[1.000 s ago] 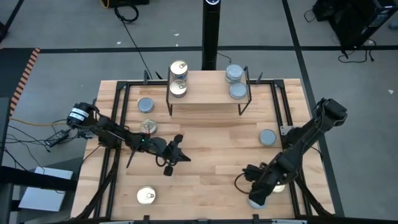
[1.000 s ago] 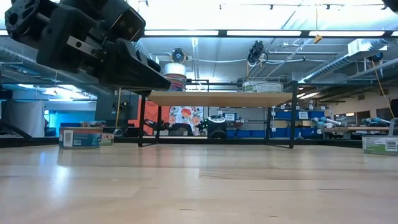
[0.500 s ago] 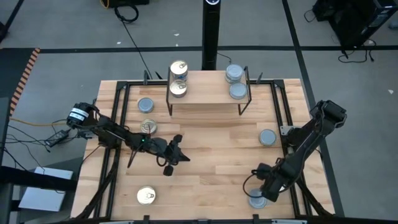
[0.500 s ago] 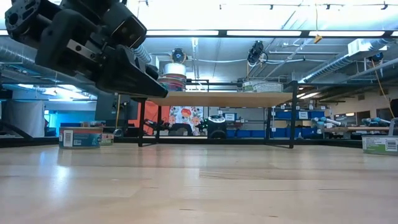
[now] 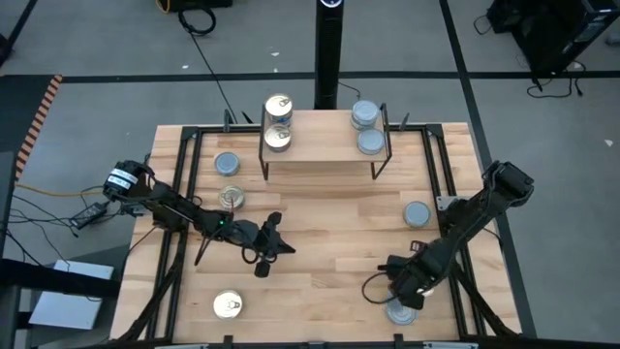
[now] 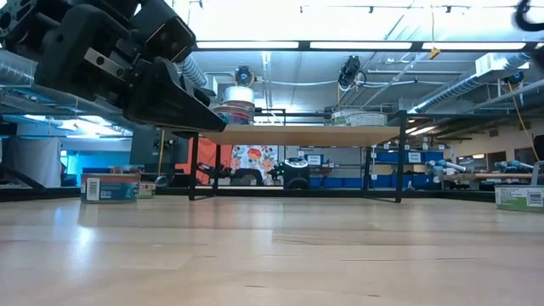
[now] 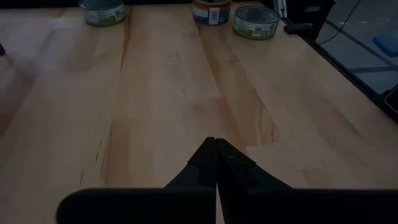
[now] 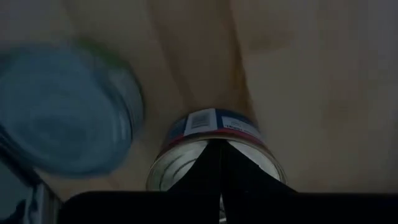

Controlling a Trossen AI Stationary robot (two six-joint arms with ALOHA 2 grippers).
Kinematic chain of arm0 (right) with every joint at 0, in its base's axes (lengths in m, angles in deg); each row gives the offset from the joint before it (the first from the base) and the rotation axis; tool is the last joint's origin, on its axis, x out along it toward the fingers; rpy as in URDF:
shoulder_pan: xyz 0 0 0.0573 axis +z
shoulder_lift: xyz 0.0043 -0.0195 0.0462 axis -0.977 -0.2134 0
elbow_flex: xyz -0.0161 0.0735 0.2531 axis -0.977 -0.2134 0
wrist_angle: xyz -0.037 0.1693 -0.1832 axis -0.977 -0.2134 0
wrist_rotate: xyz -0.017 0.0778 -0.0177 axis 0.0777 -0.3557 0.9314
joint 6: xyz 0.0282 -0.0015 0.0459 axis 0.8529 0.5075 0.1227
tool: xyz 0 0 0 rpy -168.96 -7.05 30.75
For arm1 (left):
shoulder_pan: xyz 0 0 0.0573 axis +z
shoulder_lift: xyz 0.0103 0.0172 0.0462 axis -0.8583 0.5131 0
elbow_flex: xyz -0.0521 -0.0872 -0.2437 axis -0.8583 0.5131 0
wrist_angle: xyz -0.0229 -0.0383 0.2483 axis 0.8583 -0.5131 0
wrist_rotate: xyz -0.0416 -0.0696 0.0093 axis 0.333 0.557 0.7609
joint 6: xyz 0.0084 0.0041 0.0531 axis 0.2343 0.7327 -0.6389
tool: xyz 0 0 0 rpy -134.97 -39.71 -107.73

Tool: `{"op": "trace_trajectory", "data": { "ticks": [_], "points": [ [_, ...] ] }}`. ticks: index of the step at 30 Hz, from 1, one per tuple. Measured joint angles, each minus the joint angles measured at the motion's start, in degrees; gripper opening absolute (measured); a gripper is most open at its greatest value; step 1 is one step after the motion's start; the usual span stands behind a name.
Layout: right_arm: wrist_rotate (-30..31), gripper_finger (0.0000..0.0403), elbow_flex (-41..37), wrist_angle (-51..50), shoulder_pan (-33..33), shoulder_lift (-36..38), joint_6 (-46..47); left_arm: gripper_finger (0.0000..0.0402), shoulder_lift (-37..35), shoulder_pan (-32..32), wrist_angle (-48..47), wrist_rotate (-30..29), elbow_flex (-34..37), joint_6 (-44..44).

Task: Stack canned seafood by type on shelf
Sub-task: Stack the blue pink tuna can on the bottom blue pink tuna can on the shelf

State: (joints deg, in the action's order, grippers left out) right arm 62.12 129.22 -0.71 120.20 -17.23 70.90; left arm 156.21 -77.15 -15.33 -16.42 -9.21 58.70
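Just ahead of your right gripper (image 8: 219, 149), whose fingers are pressing together with nothing between them, a small round tin with a silvery top and a red, white and blue label (image 8: 214, 146) is sitting on the light wooden slatted tabletop (image 5: 329, 233), with a blue-grey-topped tin (image 8: 59, 109) lying just beside it. Whether the fingertips are touching the tin, you cannot tell. Over the middle of the tabletop, your left gripper (image 7: 215, 148) is hovering with its fingers closed on nothing; three more tins (image 7: 214, 11) are standing well ahead of them. Far beyond both sets of fingers, the small raised light-wood shelf on black legs (image 5: 325, 145) is carrying two gold-topped tins (image 5: 278, 121) at one end and two blue-grey ones (image 5: 367, 128) at the other.
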Motion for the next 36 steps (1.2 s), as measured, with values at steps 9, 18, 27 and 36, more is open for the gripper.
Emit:
{"op": "trace_trajectory", "data": {
  "ticks": [9,18,27,36],
  "points": [
    [5.11,0.0007,-0.01,0.07,-4.38,0.20,-7.33,0.0002,0.00,-0.04,0.00,-0.11,0.00,-0.26],
    [9.87,0.0007,4.59,-5.35,-5.88,0.38,-9.70,0.0002,-2.62,-1.15,-19.52,16.45,-6.56,2.10],
    [19.78,0.0007,8.75,-5.76,-8.60,0.53,-19.71,0.0002,-3.78,-12.24,-67.55,16.57,-24.59,7.62],
    [22.31,0.0007,8.69,0.50,-14.77,0.53,-33.92,0.0043,-3.76,-21.60,-74.20,15.41,-26.69,30.94]
  ]
}}
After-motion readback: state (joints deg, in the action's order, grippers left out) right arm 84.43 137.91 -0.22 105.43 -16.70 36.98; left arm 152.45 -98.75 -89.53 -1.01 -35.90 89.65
